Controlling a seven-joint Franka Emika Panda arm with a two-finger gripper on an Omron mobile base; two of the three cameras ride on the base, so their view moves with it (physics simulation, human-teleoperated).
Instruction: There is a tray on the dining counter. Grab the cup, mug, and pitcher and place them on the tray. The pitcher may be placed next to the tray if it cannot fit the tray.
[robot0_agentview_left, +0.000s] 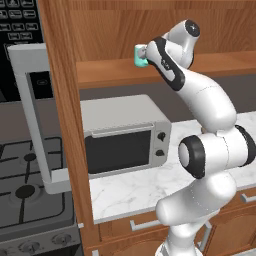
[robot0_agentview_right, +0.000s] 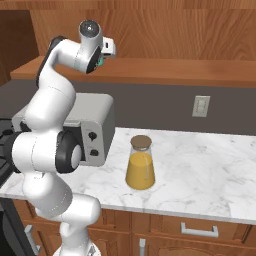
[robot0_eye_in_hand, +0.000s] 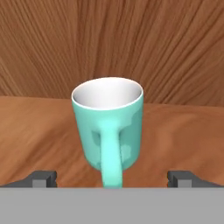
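On the wooden shelf (robot0_eye_in_hand: 39, 127), the mug (robot0_eye_in_hand: 108, 127) stands upright, handle toward me, between my spread jaws.

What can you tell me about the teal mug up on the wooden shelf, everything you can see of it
The mug is teal, smooth and glossy like glazed ceramic, with a pale inside that looks empty. It stands upright on the wooden shelf above the toaster oven, close to the wood back panel. Its single loop handle points straight at the hand camera. The gripper is open, its fingertips apart on either side of the handle, not touching it. Only the shelf touches the mug.
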